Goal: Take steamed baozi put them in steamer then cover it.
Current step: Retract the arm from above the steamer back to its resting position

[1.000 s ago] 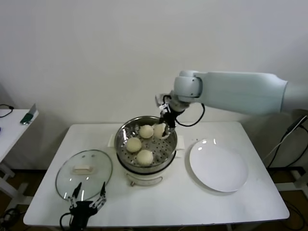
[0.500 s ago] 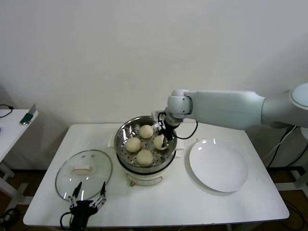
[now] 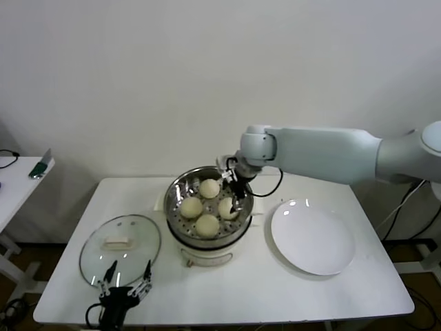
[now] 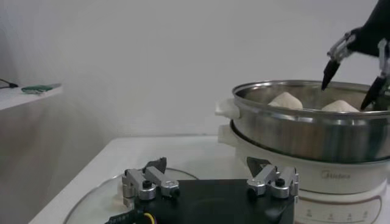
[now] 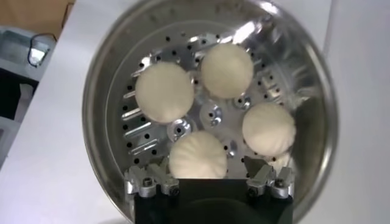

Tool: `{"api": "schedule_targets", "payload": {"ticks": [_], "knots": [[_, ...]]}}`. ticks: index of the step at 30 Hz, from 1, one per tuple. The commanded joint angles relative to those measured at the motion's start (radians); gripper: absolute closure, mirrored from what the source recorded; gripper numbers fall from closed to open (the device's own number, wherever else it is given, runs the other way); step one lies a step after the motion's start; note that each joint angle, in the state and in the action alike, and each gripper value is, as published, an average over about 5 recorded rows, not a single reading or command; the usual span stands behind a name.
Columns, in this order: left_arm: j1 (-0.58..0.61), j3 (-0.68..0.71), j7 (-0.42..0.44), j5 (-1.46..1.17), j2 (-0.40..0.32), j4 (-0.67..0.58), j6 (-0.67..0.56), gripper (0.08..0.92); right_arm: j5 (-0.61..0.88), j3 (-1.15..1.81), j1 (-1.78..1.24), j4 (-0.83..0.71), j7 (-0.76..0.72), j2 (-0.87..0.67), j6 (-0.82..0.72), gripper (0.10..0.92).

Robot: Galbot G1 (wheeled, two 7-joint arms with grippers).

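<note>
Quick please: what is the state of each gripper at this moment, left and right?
Left gripper: open, holding nothing, parked at the table's near edge by the cover.
Right gripper: open, empty, above the steamer, where four steamed baozi lie.

Right gripper (image 3: 236, 191) over the steamer (image 3: 176, 195), four steamed baozi (image 3: 207, 224) inside beneath it, plate (image 3: 313, 240) to its right, cover (image 3: 120, 249) on tabletop (image 3: 275, 293) far left, beside left gripper (image 3: 124, 287)

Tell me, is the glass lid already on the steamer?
No, the cover lies flat on the table to the left of the open steamer.
</note>
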Motion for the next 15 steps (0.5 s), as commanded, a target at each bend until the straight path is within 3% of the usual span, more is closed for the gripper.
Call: {"api": "schedule_targets", "payload": {"ticks": [1,4,7,15], "knots": [[0.004,0.003,-0.007,-0.025,0.005,-0.003,-0.005,0.177,0.089,0.116,0.054,0.01,0.009,-0.158,0.023,0.203],[0.001,0.005,-0.009,-0.024,0.006,-0.002,-0.018,0.177,0.151,0.281,-0.043,0.026,0.215,-0.25,0.001,0.202],[-0.005,0.009,-0.011,-0.019,0.011,-0.001,-0.032,0.177,0.164,0.485,-0.213,0.036,0.439,-0.332,0.073,0.202],[-0.04,0.003,0.028,0.009,0.042,0.0,-0.024,0.177,0.004,1.021,-0.727,0.126,0.605,-0.572,0.193,0.203]]}}
